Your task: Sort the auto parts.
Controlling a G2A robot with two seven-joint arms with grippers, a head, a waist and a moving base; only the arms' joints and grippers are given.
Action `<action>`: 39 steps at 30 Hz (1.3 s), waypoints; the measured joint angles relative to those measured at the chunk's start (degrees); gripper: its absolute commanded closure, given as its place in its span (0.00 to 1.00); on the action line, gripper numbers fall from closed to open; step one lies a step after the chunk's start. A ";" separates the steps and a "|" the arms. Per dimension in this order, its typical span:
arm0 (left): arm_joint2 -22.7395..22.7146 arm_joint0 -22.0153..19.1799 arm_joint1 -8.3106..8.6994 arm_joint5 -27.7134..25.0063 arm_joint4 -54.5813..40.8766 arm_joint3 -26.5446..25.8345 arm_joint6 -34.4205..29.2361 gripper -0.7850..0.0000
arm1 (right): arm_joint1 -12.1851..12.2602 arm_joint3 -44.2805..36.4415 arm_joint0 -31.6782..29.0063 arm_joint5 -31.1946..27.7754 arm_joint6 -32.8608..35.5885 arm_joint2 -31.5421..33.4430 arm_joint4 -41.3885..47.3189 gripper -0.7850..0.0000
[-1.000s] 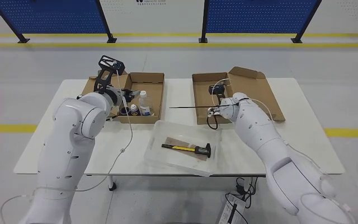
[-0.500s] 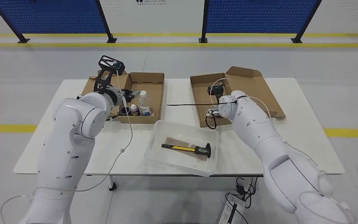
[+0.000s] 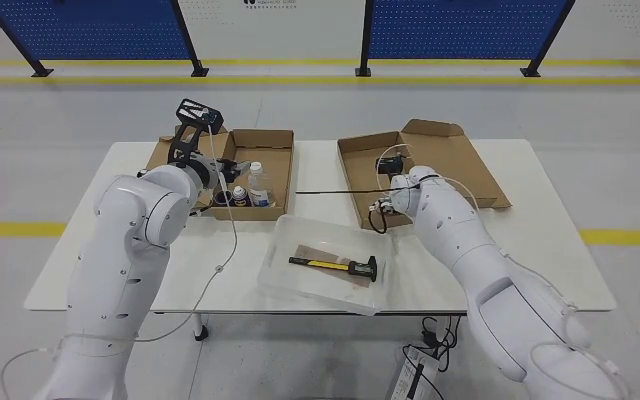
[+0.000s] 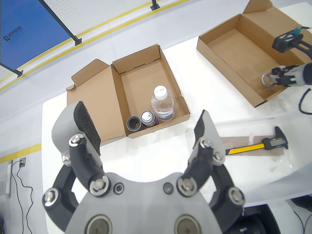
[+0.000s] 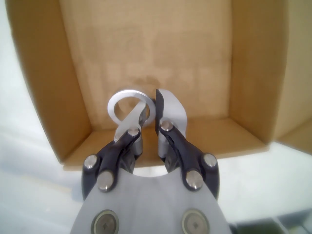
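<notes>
The right gripper (image 5: 151, 109) is pinching a metal ring (image 5: 129, 93) by its rim between its jaws over the near end of the open cardboard box (image 5: 146, 37), while the left gripper (image 4: 141, 119) is hanging well apart from that box with its jaws spread wide.
</notes>
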 measured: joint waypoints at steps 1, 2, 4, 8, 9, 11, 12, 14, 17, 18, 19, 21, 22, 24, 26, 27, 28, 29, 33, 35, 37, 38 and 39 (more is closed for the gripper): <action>0.00 0.00 0.00 0.00 0.00 0.00 0.00 0.00 | -0.06 0.14 -0.05 0.00 -0.08 0.05 -0.08 0.77; 0.00 0.00 0.00 0.00 0.00 0.00 0.00 0.00 | -0.10 0.25 -0.09 0.02 -0.17 0.07 -0.15 0.74; 0.00 0.00 0.00 0.00 0.00 0.00 0.00 0.00 | -0.23 0.51 -0.25 0.02 -0.38 0.08 -0.38 0.71; 0.00 0.00 0.00 0.00 0.00 0.00 0.00 0.00 | -0.49 0.89 -0.34 0.15 -0.40 0.13 -0.68 0.71; 0.00 0.00 0.00 0.00 0.00 0.00 0.00 0.00 | -0.56 0.91 -0.35 0.26 -0.37 0.16 -0.71 0.69; 0.00 0.00 0.00 0.00 0.00 0.00 0.00 0.00 | -0.70 0.87 -0.41 0.54 -0.35 0.25 -0.75 0.68; 0.00 0.00 0.00 0.00 0.00 0.00 0.00 0.00 | -0.75 0.83 -0.45 0.65 -0.35 0.29 -0.75 0.68; 0.00 0.00 0.00 0.00 0.00 0.00 0.00 0.00 | -0.85 0.76 -0.52 0.82 -0.35 0.41 -0.80 0.65; 0.00 0.00 0.00 0.00 0.00 0.00 0.00 0.00 | -0.95 0.62 -0.62 1.49 -0.53 0.76 -0.68 0.60; 0.00 0.00 0.00 0.00 0.00 0.00 0.00 0.00 | -0.97 0.48 -0.65 1.75 -0.60 0.88 -0.63 0.56; 0.00 0.00 0.00 0.00 0.00 0.00 0.00 0.00 | -0.98 0.23 -0.71 2.15 -0.74 1.06 -0.53 0.55; 0.00 0.00 0.00 0.00 0.00 0.00 0.00 0.00 | -0.98 -0.37 -0.87 2.91 -1.09 1.39 -0.38 0.52; 0.00 0.00 0.00 0.00 0.00 0.00 0.00 0.00 | -0.97 -0.93 -1.03 3.39 -1.37 1.64 -0.25 0.34; 0.00 0.00 0.00 0.00 0.00 0.00 0.00 0.00 | -0.94 -1.94 -1.39 4.17 -1.80 1.99 -0.08 0.10; 0.00 0.00 0.00 0.00 0.00 0.00 0.00 0.00 | -0.90 -3.44 -2.01 4.88 -2.08 2.25 -0.08 0.00; 0.00 0.00 0.00 0.00 0.00 0.00 0.00 0.00 | -0.89 -4.12 -2.32 5.10 -2.15 2.30 -0.21 0.00; 0.00 0.00 0.00 0.00 0.00 0.00 0.00 0.00 | -0.85 -4.97 -2.71 5.37 -2.26 2.34 -0.49 0.00; 0.00 0.00 0.00 0.00 0.00 0.00 0.00 0.00 | -0.80 -5.53 -2.97 5.62 -2.38 2.42 -0.67 0.00; 0.00 0.00 0.00 0.00 0.00 0.00 0.00 0.00 | -0.38 -7.98 -3.62 6.49 -3.32 3.15 -1.69 0.00; 0.00 0.00 0.00 0.00 0.00 0.00 0.00 0.00 | 0.05 -9.32 -3.82 6.94 -3.84 3.78 -2.51 0.00; 0.00 0.00 0.00 0.00 0.00 0.00 0.00 0.00 | 0.58 -10.91 -4.16 7.04 -3.96 4.58 -3.25 0.00; 0.00 0.00 0.00 0.00 0.00 0.00 0.00 0.00 | 0.83 -11.67 -4.32 7.04 -3.81 4.91 -3.67 0.00; 0.00 0.00 0.00 0.00 0.00 0.00 0.00 0.00 | 1.10 -12.54 -4.49 7.04 -3.68 5.26 -4.10 0.00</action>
